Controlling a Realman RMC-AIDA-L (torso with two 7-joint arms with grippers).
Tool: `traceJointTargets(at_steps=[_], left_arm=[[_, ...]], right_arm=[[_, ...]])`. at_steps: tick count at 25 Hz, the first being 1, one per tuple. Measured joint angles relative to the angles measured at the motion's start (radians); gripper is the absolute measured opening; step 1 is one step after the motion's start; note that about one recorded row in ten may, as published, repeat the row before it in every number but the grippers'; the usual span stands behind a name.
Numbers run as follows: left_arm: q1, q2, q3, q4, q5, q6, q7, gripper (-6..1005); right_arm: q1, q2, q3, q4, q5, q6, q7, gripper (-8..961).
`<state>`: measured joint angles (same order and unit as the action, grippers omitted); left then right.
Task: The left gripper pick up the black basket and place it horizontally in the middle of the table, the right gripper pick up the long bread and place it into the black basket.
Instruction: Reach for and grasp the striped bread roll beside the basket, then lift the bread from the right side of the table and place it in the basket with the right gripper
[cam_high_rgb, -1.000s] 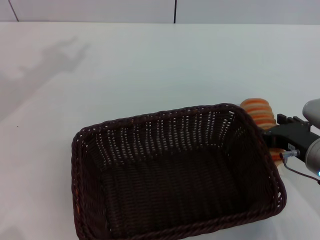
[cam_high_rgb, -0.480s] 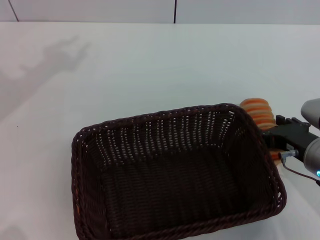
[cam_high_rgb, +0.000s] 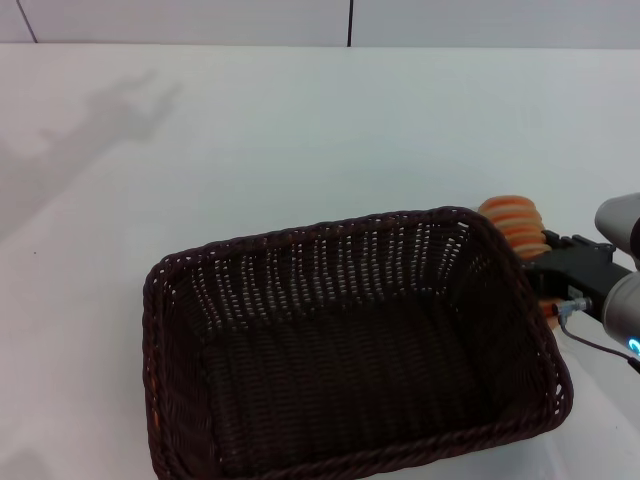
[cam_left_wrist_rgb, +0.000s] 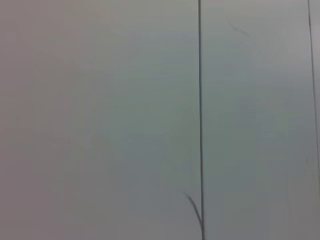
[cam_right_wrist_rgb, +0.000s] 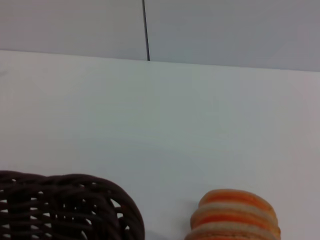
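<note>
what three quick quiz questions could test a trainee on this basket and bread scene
1. True or false: the bread already lies inside the basket.
2. Which pincer is at the bread? A left, B right.
3. Fill in: the basket stands on the white ___.

Key: 1 false, it lies outside, by the basket's far right corner. 2 B; the left one is out of sight. 3 table.

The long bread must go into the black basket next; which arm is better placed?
Right. The right gripper is already at the long bread, just beside the black basket; the left arm is not in the head view.
</note>
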<state>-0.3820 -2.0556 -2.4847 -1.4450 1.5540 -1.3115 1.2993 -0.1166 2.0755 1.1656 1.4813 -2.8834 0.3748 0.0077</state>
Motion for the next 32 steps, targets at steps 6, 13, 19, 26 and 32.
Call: traceJointTargets(at_steps=[6,13,19,26,32], left_arm=[[-0.002,0.002,0.0,0.0,-0.005,0.003,0.001,408],[-0.002,0.003,-0.002,0.0,-0.007,0.007,0.004,408],[-0.002,0.005,-0.002,0.0,-0.007,0.012,0.005,408],[-0.006,0.006,-0.002,0.0,-0.007,0.017,0.005,408],[-0.011,0.003,-0.003,0.0,-0.007,0.02,0.005,408]], right_arm=[[0.007,0.0,0.013,0.0,0.0,-0.001,0.0,573],[-0.018,0.0,0.094,0.044,-0.006,-0.008,-0.002,531],[-0.055,-0.003,0.131,0.165,-0.031,-0.002,-0.02,506],[-0.045,-0.002,0.105,0.322,-0.032,0.085,-0.059,413],[-0.039,-0.003,0.045,0.409,-0.032,0.121,-0.059,373]])
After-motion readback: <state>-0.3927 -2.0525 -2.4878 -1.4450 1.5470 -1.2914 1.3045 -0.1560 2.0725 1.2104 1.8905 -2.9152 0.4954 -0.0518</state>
